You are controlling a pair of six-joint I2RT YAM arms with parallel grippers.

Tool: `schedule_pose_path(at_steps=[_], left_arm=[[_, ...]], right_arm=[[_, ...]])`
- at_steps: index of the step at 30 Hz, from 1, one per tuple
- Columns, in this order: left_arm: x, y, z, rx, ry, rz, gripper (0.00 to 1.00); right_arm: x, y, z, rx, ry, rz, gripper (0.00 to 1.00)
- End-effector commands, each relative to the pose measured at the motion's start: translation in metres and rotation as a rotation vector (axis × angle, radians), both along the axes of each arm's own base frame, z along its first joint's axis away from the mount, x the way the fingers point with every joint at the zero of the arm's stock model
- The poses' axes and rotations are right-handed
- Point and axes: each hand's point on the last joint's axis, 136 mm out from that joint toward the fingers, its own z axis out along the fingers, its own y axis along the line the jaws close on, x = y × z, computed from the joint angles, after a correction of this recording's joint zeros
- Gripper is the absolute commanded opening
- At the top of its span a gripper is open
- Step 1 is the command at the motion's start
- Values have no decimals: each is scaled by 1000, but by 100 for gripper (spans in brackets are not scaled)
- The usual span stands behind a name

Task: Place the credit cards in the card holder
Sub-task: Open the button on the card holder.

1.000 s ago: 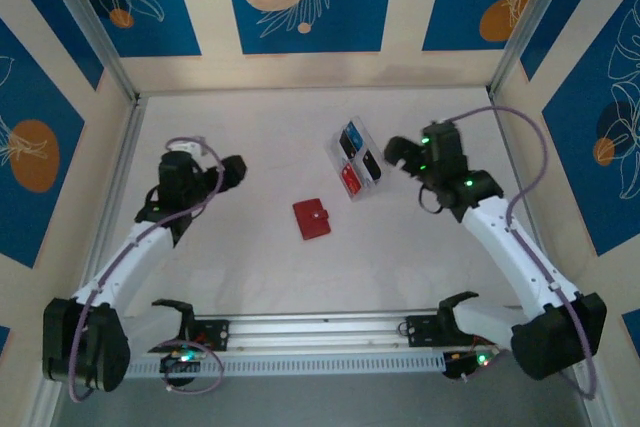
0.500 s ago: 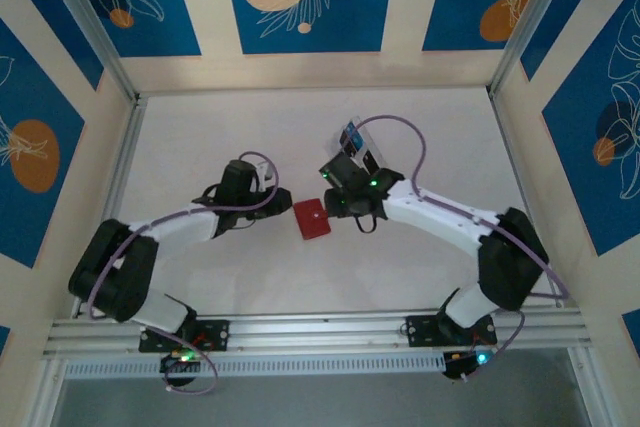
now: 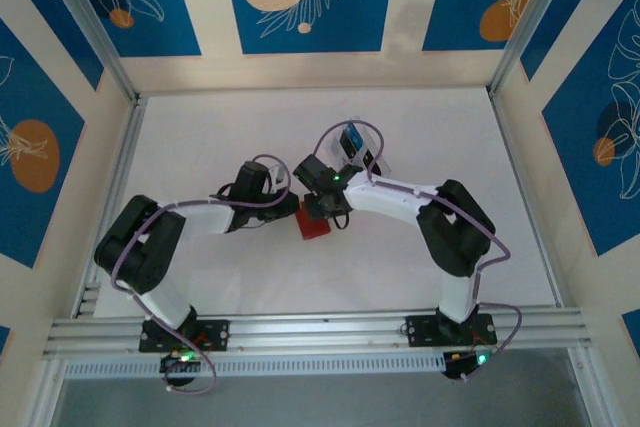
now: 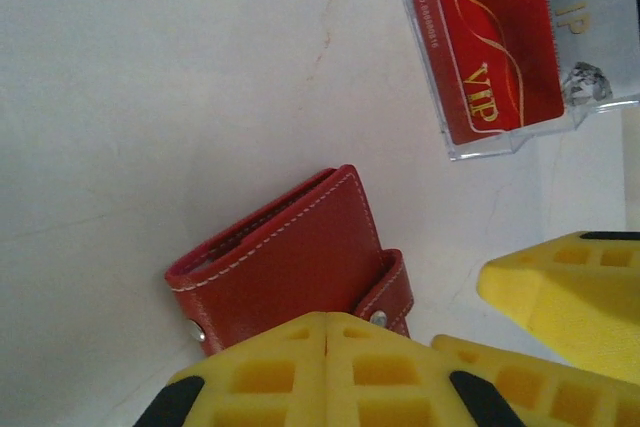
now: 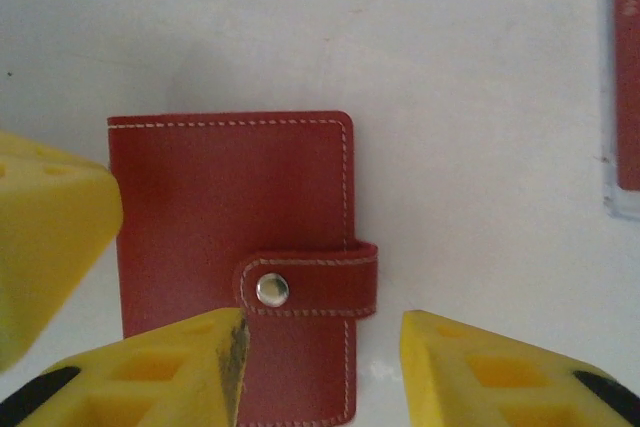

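The red card holder (image 5: 235, 207) lies flat and snapped shut in the middle of the tabletop (image 3: 200, 127). It is stitched leather with rounded corners and one metal stud (image 5: 272, 290) on its tab. Bare tabletop surrounds it, except where two pincers crowd over it. The left pincer (image 4: 325, 332) is closed finger to finger and grips nothing. The right pincer (image 5: 322, 322) stands partly open astride the tab's end, also gripping nothing. One red card (image 4: 490, 37) lies in a clear plastic tray (image 4: 500, 142) nearby.

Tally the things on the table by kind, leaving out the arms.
wallet: 1
tray: 1
cards in view: 4, a red card, a blue card and two dark cards, all in the tray; more may be hidden
Total: 6
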Motion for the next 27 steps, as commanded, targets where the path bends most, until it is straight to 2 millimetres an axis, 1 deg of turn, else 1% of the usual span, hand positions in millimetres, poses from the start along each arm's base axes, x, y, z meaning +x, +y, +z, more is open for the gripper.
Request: schedule_pose_path(at_steps=[1,6,10,15,20,23,27], left_arm=[[-5,1,-19,23,24,2,4],[-11,8,-39,61,54,9,3],[-15,11,-50,80,69,9,2],[-17,14,-56,103,75,12,0],[-19,13,-59,111,77,9,0],[-19,13,-61,113,82,7,0],[-19,11,-62,111,83,5,0]], right_arm=[[2,10,-4,-14,4,39,49],[6,7,-19,-73,12,37,49],[6,4,-31,-121,15,43,49],[4,3,-39,-196,1,63,48],[1,4,-42,-258,-19,81,48],[-6,11,-42,-207,7,107,49],[-15,20,-48,-140,58,137,50]])
